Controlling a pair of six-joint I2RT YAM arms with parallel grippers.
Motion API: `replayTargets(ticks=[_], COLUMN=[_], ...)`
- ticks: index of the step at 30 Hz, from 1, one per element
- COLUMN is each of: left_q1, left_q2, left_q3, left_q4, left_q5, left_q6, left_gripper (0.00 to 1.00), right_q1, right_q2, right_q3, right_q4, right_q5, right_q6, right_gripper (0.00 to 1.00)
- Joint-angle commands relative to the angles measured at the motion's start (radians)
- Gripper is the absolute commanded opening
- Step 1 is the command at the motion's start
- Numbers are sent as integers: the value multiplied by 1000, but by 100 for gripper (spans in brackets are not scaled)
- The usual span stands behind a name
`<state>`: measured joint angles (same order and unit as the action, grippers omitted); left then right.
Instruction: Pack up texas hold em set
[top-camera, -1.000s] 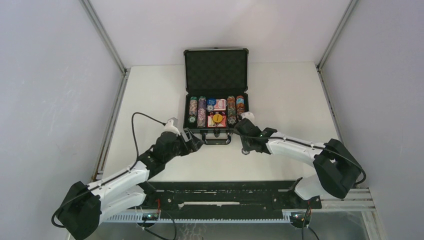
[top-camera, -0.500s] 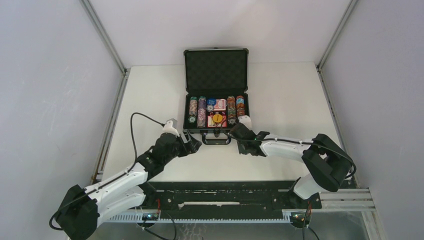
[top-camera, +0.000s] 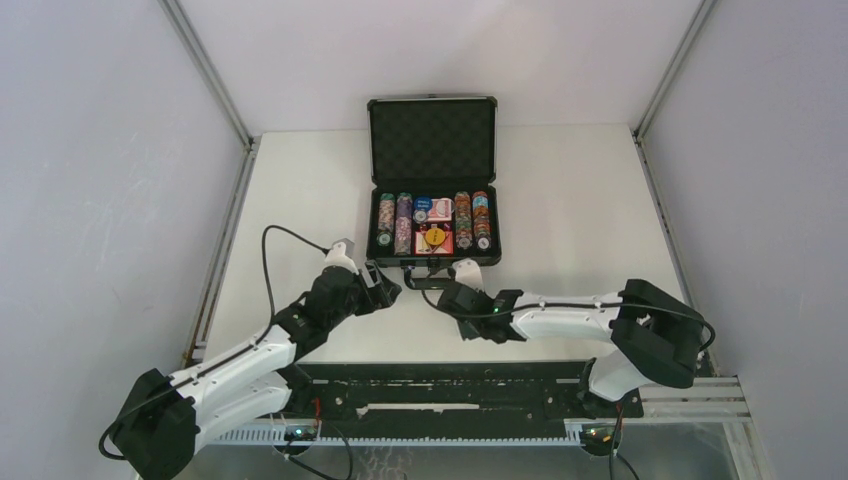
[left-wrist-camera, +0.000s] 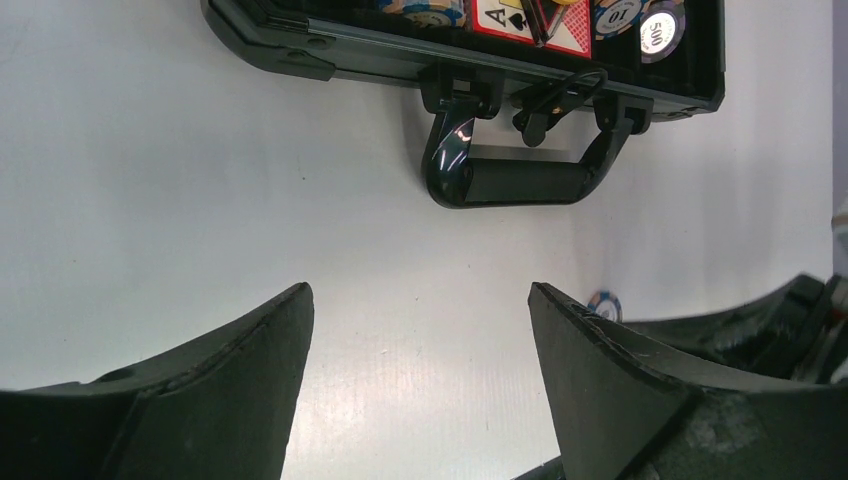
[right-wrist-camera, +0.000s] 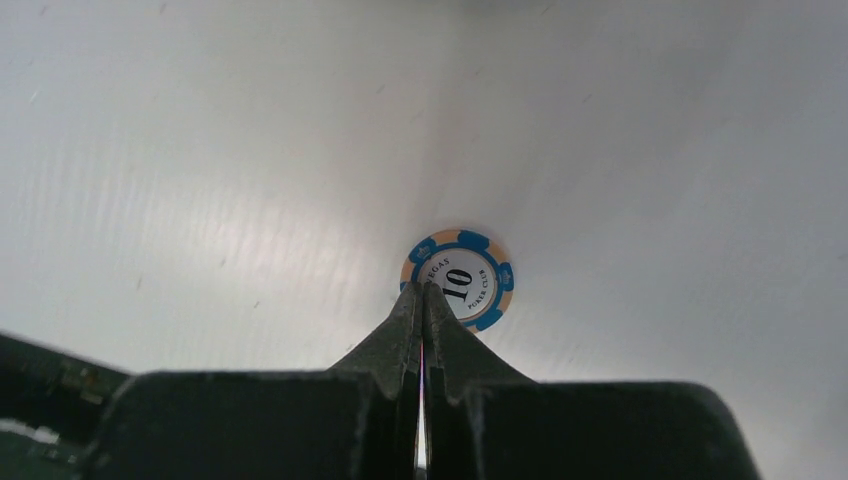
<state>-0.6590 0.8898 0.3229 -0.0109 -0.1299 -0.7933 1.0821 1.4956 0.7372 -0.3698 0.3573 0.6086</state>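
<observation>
Open case (top-camera: 432, 140) on bench (top-camera: 560, 200), rows of chips (top-camera: 386, 225) and cards (top-camera: 441, 209) already stowed; lid unshut. One blue chip (right-wrist-camera: 458, 278) loose near handle (left-wrist-camera: 520, 180), at tips of right fingers (right-wrist-camera: 405, 330), pressed together, empty. Left fingers (left-wrist-camera: 250, 370) wide, empty. Remaining: blue chip, lid.

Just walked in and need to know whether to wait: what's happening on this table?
Two robot arms are packing a poker set. The open case holds rows of chips and red card boxes. One blue 10 chip lies flat on the table in front of it; the right gripper has its jaws shut, tips at that chip's edge, not gripping it. The left gripper hovers open near the case handle, holding nothing.
</observation>
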Motion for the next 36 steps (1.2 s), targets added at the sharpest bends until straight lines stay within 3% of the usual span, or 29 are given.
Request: replayTargets(ticks=[1,10,36], left_q1=[-2,-2,-2], left_q2=[-15,-21,-35], left_q3=[24,21,18], left_q4=[19,21,12], left_q5=[-13,-14,-18], left_q6=[15,14,16], left_gripper=[84,84,84], right_q1=[101,265,297], right_q2=[-39,1,-83], right_q3=[-18,-18,41], right_q4=[-59,-44,-100], right_q5=[0,2,51], right_q6=[104,202,174], right_gripper=[0,0,0])
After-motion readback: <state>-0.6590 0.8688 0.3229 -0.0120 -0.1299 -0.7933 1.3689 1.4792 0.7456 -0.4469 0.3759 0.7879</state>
